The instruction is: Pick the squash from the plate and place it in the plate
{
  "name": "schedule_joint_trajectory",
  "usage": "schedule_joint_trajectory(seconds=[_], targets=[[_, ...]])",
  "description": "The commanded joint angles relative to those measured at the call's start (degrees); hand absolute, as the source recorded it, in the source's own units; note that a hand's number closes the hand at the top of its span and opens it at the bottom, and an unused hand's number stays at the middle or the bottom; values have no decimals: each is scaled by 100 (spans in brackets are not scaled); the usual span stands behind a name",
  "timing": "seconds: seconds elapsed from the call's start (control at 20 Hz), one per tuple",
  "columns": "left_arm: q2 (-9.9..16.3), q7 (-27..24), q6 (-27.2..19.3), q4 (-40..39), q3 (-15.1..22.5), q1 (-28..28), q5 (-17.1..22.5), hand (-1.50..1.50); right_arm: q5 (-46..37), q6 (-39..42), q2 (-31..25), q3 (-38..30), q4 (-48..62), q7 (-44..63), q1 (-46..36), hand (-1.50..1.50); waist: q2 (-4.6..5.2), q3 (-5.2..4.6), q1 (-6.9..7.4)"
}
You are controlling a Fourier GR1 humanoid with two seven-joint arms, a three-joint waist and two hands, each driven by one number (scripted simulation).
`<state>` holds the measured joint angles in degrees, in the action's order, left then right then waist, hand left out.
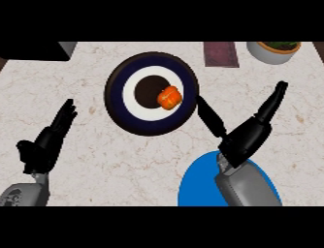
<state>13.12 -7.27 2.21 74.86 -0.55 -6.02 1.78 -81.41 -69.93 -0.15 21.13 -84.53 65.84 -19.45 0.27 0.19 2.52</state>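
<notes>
Orange squash waits on the dark plate

Orange and small, the squash sits on the dark plate, a bit right of the plate's brown middle. It looks round, smooth and hard, so it may roll or slip. It is likely light. A good place to hold it is around its fat middle, from both sides.

The right hand is near the plate, with its thumb and fingers spread wide apart and holding nothing. The left hand rests open on the left side of the worktop.

I count one squash and two plates: the dark one and a blue plate under the right arm. One potted plant stands at the back.
</notes>
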Motion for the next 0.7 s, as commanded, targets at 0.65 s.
schedule_joint_trajectory(seconds=[0.65], targets=[[195, -287, 235, -391, -420, 19, 187, 0, -638, -1578, 15, 1596, -196, 234, 2118, -150, -20, 3, -278]])
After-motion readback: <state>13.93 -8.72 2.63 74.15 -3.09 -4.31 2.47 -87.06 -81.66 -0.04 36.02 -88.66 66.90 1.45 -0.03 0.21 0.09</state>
